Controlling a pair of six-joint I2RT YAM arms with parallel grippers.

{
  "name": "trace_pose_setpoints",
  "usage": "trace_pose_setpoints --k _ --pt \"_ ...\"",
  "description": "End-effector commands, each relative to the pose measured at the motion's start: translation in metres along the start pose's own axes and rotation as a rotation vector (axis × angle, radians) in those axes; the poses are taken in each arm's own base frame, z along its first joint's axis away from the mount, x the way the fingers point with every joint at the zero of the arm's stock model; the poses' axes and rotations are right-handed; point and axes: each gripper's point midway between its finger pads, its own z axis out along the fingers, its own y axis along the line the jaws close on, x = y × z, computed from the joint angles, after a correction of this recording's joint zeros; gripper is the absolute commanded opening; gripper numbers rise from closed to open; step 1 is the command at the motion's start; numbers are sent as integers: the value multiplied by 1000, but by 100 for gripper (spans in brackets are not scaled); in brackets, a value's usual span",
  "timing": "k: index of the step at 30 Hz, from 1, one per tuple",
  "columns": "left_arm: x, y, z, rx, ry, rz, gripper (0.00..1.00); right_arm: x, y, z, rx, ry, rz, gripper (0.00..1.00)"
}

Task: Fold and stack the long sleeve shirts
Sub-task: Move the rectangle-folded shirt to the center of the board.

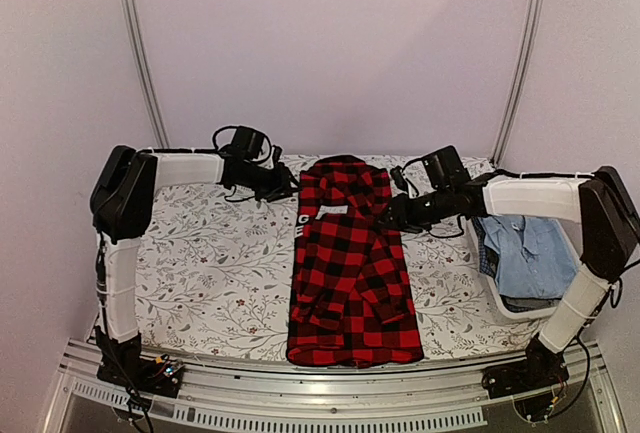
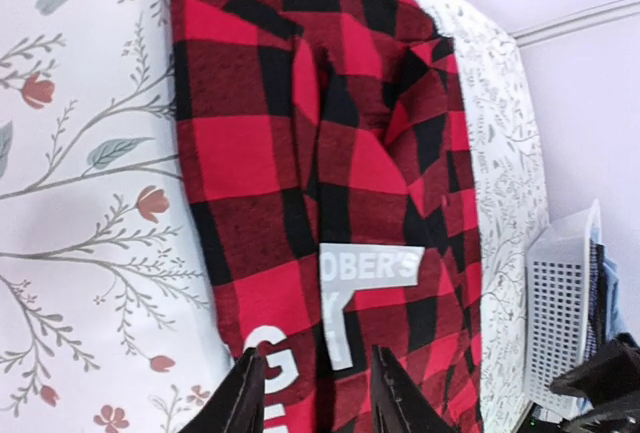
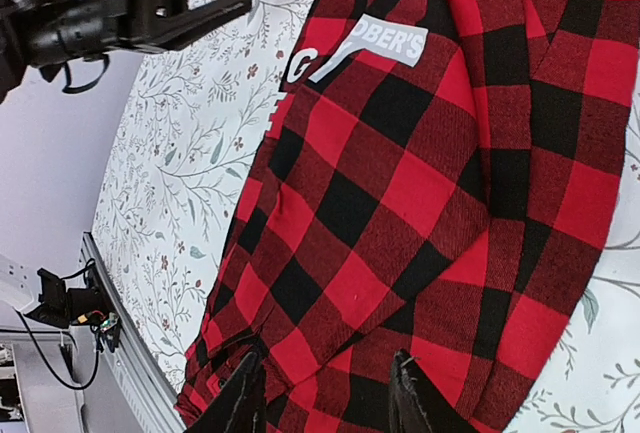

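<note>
A red-and-black check shirt (image 1: pixel 350 273) lies lengthwise in the middle of the floral table, sides folded in, white letters showing near its upper left. It also fills the left wrist view (image 2: pixel 330 173) and the right wrist view (image 3: pixel 420 183). My left gripper (image 1: pixel 283 185) is open just above the shirt's upper left edge, its fingertips (image 2: pixel 243 393) spread over the letters. My right gripper (image 1: pixel 392 215) is open above the shirt's upper right part, holding nothing. A blue shirt (image 1: pixel 530 253) lies in the basket at the right.
A white basket (image 1: pixel 492 288) stands at the table's right edge and shows in the left wrist view (image 2: pixel 560 303). The floral tablecloth (image 1: pixel 210 263) covers the table. The metal rail (image 1: pixel 320 403) runs along the near edge.
</note>
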Motion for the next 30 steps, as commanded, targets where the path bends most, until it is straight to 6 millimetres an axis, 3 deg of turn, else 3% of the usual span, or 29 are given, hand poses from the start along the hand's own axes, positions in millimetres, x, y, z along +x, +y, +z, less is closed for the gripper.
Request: trace_pose_setpoints --k 1,6,14,19,25,30 --pt "20 24 19 -99 24 14 36 2 10 -32 28 -91 -40 42" --pt "26 29 36 -114 33 5 37 20 8 -53 54 -98 -56 45" --pt "29 40 68 -169 59 1 35 33 3 -60 72 -95 -47 47" --pt "26 60 74 -244 43 -23 16 36 0 -57 73 -97 -28 48" --pt "-3 73 77 -261 5 -33 1 34 -6 -48 85 -85 -18 48" --pt "-30 79 79 -256 -10 -36 0 38 -11 -39 93 -58 -11 49"
